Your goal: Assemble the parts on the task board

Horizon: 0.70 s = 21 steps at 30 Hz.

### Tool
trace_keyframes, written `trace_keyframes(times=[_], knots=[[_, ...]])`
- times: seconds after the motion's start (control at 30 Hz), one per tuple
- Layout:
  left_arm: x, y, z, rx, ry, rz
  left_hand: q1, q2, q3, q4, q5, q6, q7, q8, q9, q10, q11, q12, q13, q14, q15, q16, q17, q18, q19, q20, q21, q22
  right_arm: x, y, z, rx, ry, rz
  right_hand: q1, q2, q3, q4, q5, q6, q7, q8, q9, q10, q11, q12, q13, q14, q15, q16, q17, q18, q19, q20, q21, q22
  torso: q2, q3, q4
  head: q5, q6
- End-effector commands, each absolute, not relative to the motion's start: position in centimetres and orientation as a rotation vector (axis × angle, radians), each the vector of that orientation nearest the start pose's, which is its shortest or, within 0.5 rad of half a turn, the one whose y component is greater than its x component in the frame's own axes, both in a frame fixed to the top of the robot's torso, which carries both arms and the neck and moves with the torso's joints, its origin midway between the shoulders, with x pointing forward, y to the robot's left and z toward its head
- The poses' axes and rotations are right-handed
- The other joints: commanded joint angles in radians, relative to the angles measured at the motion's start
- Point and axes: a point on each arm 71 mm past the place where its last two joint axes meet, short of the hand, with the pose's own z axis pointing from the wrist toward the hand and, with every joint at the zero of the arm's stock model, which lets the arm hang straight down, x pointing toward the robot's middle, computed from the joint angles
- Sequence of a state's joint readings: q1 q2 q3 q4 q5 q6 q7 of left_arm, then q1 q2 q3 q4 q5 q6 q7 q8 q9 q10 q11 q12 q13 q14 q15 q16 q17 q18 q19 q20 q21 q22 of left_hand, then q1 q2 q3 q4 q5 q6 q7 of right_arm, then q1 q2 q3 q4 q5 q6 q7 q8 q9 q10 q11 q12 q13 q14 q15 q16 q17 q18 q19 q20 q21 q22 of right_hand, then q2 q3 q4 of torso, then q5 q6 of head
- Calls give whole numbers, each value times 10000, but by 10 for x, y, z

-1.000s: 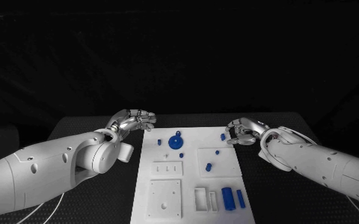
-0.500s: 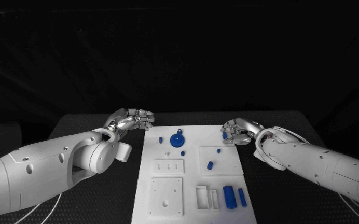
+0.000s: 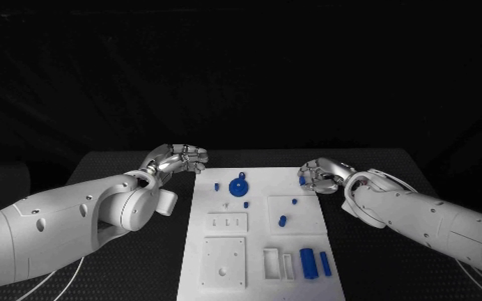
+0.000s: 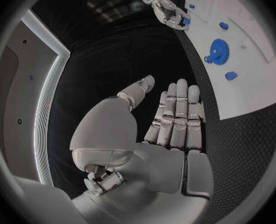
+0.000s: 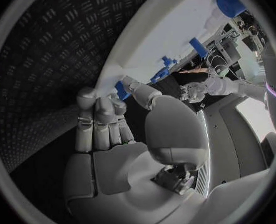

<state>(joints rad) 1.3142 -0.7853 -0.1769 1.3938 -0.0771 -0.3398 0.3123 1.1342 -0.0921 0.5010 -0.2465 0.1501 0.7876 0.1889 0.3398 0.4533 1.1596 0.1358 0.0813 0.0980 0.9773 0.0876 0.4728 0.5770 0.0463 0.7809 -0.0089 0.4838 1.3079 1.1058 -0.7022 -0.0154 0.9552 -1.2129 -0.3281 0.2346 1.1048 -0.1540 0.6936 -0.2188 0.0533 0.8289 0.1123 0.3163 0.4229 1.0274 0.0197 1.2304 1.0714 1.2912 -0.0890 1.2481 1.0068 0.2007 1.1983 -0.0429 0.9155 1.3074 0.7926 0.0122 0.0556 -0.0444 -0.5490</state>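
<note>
Far right edge of board: small blue peg [image 3: 300, 182], my R hand [image 3: 322, 177] fingers touching it.
L hand [image 3: 181, 159]: fingers curled, holding nothing, beside board [image 3: 226, 273].

The left hand [image 4: 169, 119] hangs over the dark surface [image 4: 250, 149], its fingers [image 4: 182, 109] straight and side by side, holding nothing. Just beside their tips lies the edge of the white task board [image 4: 237, 92], carrying a blue gear [image 4: 219, 51] and small blue parts. At the board's far edge, the right hand [image 4: 171, 12] touches a blue peg [image 4: 185, 21].
</note>
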Motion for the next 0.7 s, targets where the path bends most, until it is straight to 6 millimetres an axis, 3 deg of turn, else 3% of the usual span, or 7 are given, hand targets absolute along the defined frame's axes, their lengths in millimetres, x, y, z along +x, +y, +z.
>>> trace_keyframes(times=[0.03, 0.37, 0.7], knots=[[516, 220, -180, -9941, 15198, -13595, -123, -4, 15, -44, -17, 27, -11, -47, 15, 38, 14, 5, 9, -21, 61, -64, 12, 207, -81, 24, 34, 179, 545, -301, -253, 850, 16992, 6179, 40, -4, 97, -23, -44, 537, 177, 74, 18, -61, -27, 59, -12, 10, -43, -17, 21, 611, -56, -42, 41, 207, -5, 0, -24, 14, -11], [517, 220, -180, -9943, 15185, -13574, -123, -3, 18, -47, -16, 19, -7, -53, 16, 29, 19, -2, 8, -22, 61, -69, 17, 207, -83, 25, 35, 178, 545, -301, -253, 820, 16952, 6202, 17, -116, 106, -109, -35, 584, 215, 89, 22, -61, 10, 74, -11, 14, -5, -10, 37, 611, -57, -48, 75, 211, -12, -4, -18, 9, 3], [517, 220, -180, -9947, 15189, -13572, -124, -4, 20, -50, -16, 15, -4, -58, 18, 24, 22, -8, 7, -22, 62, -75, 22, 207, -84, 26, 36, 178, 545, -298, -253, 813, 16961, 6241, 0, -66, 117, -113, -42, 623, 220, 106, 29, -62, 15, 81, -12, 15, 1, -8, 43, 611, -57, -48, 87, 208, -11, -24, -13, 0, -9]])
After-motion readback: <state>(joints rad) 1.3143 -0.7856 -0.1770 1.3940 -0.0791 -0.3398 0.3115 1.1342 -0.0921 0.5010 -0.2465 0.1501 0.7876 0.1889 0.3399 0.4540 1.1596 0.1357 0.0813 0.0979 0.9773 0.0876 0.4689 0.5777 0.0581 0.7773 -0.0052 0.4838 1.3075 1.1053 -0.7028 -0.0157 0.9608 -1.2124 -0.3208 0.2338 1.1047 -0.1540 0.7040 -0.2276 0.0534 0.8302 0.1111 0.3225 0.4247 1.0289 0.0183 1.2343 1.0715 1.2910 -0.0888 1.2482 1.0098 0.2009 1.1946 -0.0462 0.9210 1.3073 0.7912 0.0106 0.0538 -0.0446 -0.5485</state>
